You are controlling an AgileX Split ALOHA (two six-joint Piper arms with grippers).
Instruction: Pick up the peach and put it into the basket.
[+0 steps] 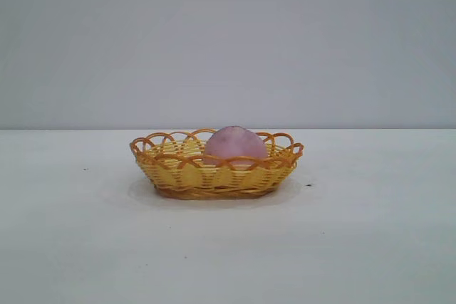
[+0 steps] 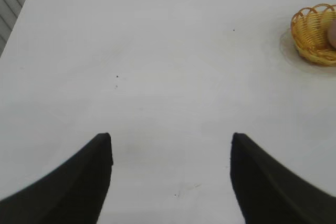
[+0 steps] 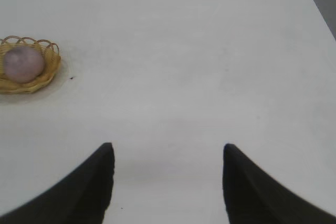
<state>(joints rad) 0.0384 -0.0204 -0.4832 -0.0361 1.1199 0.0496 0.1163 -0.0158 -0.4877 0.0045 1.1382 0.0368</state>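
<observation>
**Resting in the basket: peach sits inside, both grippers empty**

Starting at the left, the left gripper (image 2: 171, 142) hangs above bare table (image 2: 157, 51), its dark fingers (image 2: 86, 182) spread apart with nothing between them; the basket shows well off to one side in its wrist view, far from the fingertips. At the middle of the exterior view stands the basket (image 1: 214, 176), yellow weave under an orange-brown looped rim, flat on the table. The peach (image 1: 235, 144) lies inside it, toward its right half, its pinkish-purple top rising above the rim. On the right, the right gripper (image 3: 168, 150) likewise hovers over bare table, jaws parted and holding nothing, well apart from the basket. Neither arm appears in the exterior view.
</observation>
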